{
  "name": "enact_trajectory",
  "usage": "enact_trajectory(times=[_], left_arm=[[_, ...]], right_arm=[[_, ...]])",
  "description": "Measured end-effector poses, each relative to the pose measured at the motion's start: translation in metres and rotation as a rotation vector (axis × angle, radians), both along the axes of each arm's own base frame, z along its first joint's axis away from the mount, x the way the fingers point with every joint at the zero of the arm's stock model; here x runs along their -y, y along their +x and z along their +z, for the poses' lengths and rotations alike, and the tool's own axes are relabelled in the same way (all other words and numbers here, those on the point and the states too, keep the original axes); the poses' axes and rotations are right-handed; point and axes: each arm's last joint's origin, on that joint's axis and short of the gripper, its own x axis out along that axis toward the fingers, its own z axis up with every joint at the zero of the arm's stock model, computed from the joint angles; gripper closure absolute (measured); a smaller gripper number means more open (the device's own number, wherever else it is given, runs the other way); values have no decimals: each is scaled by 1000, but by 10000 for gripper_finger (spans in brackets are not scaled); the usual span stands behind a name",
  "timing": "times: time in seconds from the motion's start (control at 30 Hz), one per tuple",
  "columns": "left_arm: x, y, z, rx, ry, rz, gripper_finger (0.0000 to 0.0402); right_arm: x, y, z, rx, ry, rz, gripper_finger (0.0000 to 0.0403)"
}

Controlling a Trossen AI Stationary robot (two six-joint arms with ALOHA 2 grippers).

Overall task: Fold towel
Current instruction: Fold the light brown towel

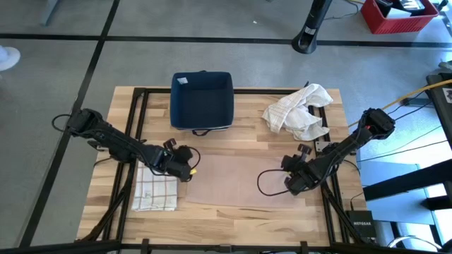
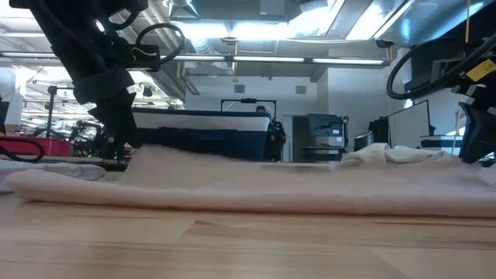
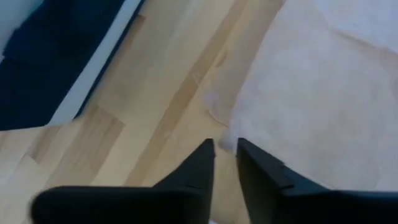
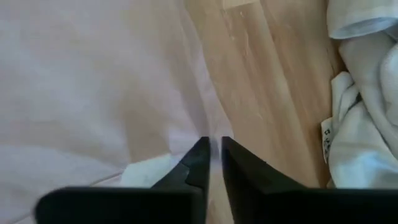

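Towel: a pale pinkish towel (image 1: pixel 236 182) lay spread on the wooden counter (image 1: pixel 240 219), its far edge still raised toward the pincers, in the near middle, between the two arms.
Long axis: it ran left to right across the counter, one short end toward each arm.
Left pincer: the left pincer (image 1: pixel 189 169) sat low at the towel's left edge; the left wrist view showed its fingers (image 3: pixel 198 163) slightly parted, the cloth's edge just beyond the tips and nothing gripped between them.
Right pincer: the right pincer (image 1: pixel 291 185) sat low at the towel's right edge; the right wrist view showed a narrow gap between its fingers (image 4: pixel 198 155) with the towel's edge lying in that gap, so it was pinched lightly or barely let go, and which one could not be told.
From above: a navy bin (image 1: pixel 202 100) at the far middle, a crumpled white cloth (image 1: pixel 298 110) at the far right, and a folded checked towel (image 1: pixel 155 189) at the near left, partly under the left arm.
Only from counter height: the towel (image 2: pixel 248 186) looked like a low rumpled band, with a brightly lit room with some screens behind.
Hidden or cut off: the checked towel's far edge was covered by the arm; the navy bin showed only as a corner (image 3: pixel 43 74) in the left wrist view; the white cloth (image 4: pixel 367 93) was cut off by the right wrist view's border.
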Motion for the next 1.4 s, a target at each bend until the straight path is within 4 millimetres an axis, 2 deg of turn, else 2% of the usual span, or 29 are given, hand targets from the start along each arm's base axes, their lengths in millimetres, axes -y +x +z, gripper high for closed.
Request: enact_trajectory(times=[0.13,0.23,0.33,0.43,0.6,0.73,1.03,1.2,1.4], left_arm=[[-3,1,0,-29,-43,-6,274],[0,5,7,-41,-122,-26,244],[8,11,16,-30,-212,-77,232],[21,15,21,24,-261,-156,230],[36,18,20,87,-294,-229,229],[44,18,6,83,-306,-260,229],[59,15,-32,-84,-392,-238,229],[65,8,-34,-137,-424,-188,229],[65,7,-25,-156,-457,-170,229]], right_arm=[[6,-1,1,-21,-7,-66,299],[5,0,8,-70,24,-84,259],[-3,6,18,-89,96,-28,230],[-18,14,23,-12,178,96,214],[-44,27,20,205,317,273,208],[-53,27,9,285,373,331,209],[-55,24,-12,201,422,342,210],[-55,22,-18,140,446,342,210],[-56,23,-16,120,465,345,210]])
